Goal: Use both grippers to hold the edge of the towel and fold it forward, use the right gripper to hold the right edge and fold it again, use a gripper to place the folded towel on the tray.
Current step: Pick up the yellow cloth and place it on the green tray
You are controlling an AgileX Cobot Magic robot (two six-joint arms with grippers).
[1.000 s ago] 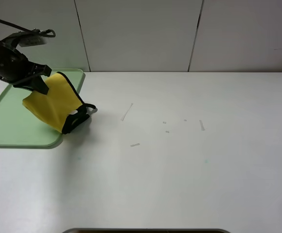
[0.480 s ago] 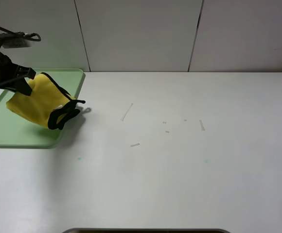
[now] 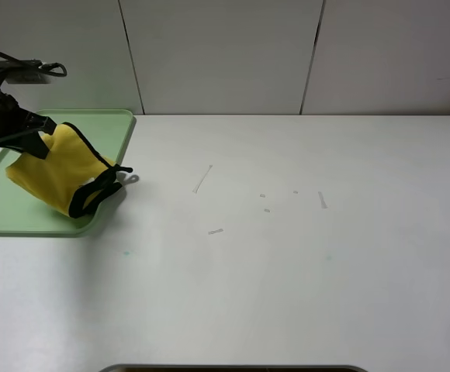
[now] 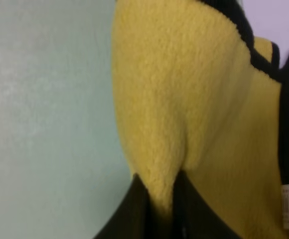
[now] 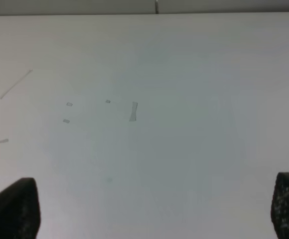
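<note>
The folded yellow towel [image 3: 58, 174] hangs bunched from my left gripper [image 3: 35, 133] above the right part of the pale-green tray [image 3: 0, 209]. Its black edge trim [image 3: 93, 194] droops near the tray's right rim. In the left wrist view the gripper [image 4: 159, 201] is shut on a pinched fold of the towel [image 4: 184, 99], with the tray floor [image 4: 45, 124] beneath. My right gripper [image 5: 152, 209] is open and empty over bare white table; it does not show in the exterior high view.
Several small tape scraps [image 3: 203, 178] lie on the white table [image 3: 287, 271] around its middle. A white panelled wall [image 3: 225, 54] stands close behind the tray and the table.
The left gripper has carried the towel leftward from the tray's right rim to further over the tray, and slightly lower. The right gripper has stayed open.
</note>
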